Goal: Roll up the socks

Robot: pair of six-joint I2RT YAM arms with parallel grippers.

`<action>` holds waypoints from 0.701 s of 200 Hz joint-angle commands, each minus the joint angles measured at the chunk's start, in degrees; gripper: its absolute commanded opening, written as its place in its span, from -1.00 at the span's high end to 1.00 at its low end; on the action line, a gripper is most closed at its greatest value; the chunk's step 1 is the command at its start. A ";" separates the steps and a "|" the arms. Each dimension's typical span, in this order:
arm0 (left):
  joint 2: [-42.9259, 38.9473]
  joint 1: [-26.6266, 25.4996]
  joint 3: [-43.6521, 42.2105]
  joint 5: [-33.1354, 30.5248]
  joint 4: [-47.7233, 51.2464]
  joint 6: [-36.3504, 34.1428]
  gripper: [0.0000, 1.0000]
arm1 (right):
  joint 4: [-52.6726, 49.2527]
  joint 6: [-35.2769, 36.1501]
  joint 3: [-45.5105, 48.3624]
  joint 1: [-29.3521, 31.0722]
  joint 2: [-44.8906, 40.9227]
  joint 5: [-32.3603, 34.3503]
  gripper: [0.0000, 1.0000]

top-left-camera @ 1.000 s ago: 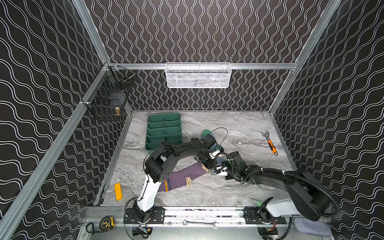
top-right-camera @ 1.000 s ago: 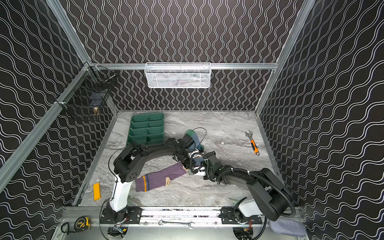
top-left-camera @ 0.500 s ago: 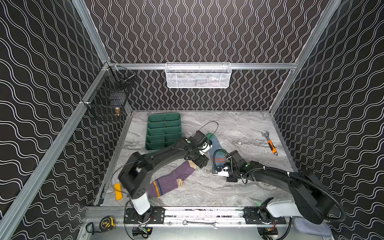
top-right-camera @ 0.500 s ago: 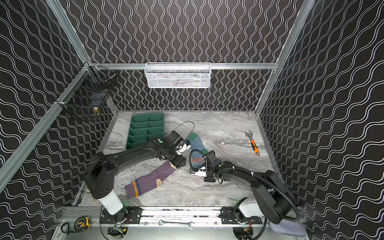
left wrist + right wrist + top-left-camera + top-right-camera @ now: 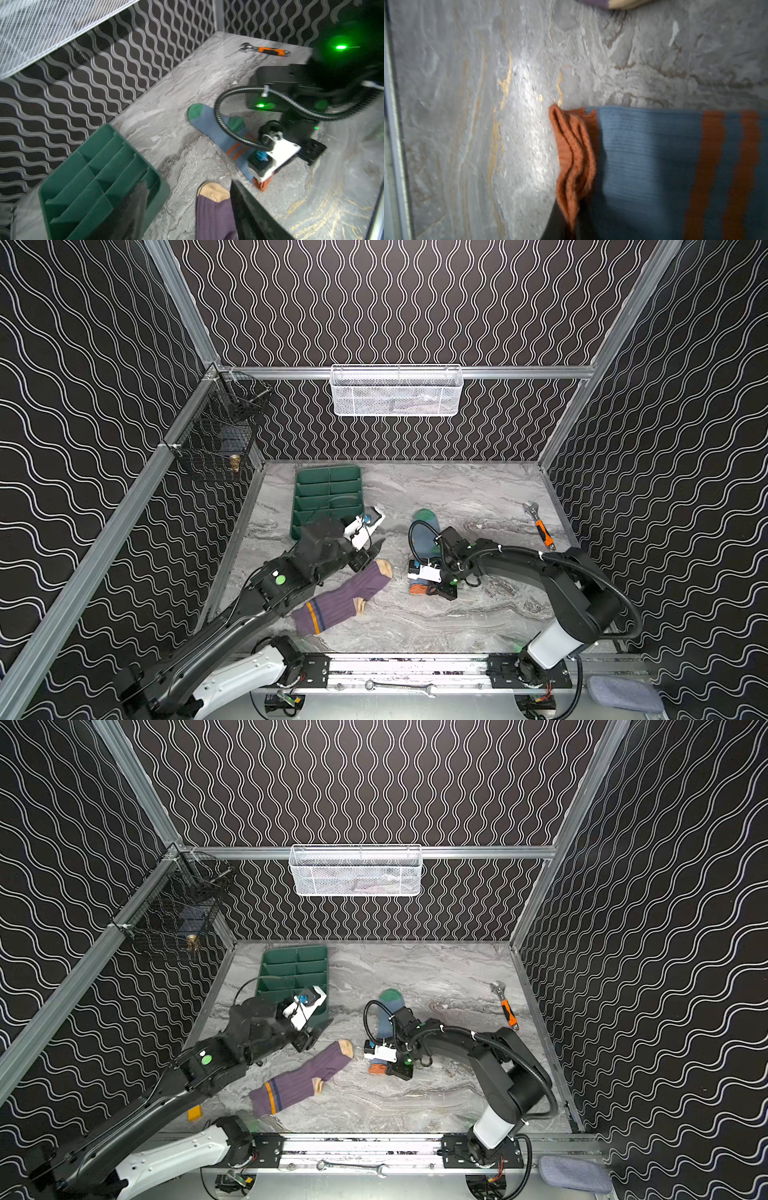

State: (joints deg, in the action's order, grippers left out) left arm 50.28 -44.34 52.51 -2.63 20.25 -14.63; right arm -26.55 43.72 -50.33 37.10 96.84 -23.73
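The purple sock (image 5: 345, 597) (image 5: 299, 1081) lies flat on the marble table, peach toe (image 5: 214, 192) toward the middle, striped cuff toward the front left. My left gripper (image 5: 372, 553) (image 5: 188, 182) hovers open just beyond that toe, holding nothing. The blue sock (image 5: 424, 531) (image 5: 388, 1011) with green toe (image 5: 196, 111) stretches toward the back. My right gripper (image 5: 428, 591) (image 5: 571, 228) is shut on its bunched orange cuff (image 5: 573, 158) at the near end, low on the table. The right camera housing hides part of the blue sock in both top views.
A green compartment tray (image 5: 328, 497) sits at the back left, close behind the left gripper. An orange-handled wrench (image 5: 540, 526) lies at the right edge. A white mesh basket (image 5: 395, 391) and a black wire basket (image 5: 216, 439) hang on the walls. A grey pad (image 5: 623, 693) lies outside, front right.
The left gripper opened, let go of the purple sock's toe and drew back left. The purple sock now lies flat, further left. The right gripper stays shut on the blue sock's cuff.
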 commanded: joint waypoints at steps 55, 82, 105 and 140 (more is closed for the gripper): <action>2.63 -11.16 -10.56 3.44 -8.42 -27.43 -0.37 | -9.13 -5.40 -6.19 -3.21 14.11 -2.32 1.00; 8.89 -17.00 -14.41 -3.62 -11.63 -31.65 -0.39 | -9.82 -5.60 -8.17 -4.43 15.89 -1.56 1.00; 13.17 -18.39 -16.86 -6.90 -16.08 -31.95 -0.42 | -9.64 -5.41 -8.23 -5.53 16.53 1.08 1.00; 18.95 -18.58 -17.83 -8.82 -19.83 -30.65 -0.39 | -5.96 -5.56 -5.56 -6.51 14.95 1.68 1.00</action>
State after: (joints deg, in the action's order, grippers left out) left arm 66.63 -62.67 35.40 -8.36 6.00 -44.29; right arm -32.56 38.09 -58.70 31.42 111.09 -42.96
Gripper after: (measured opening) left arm 0.701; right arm 0.073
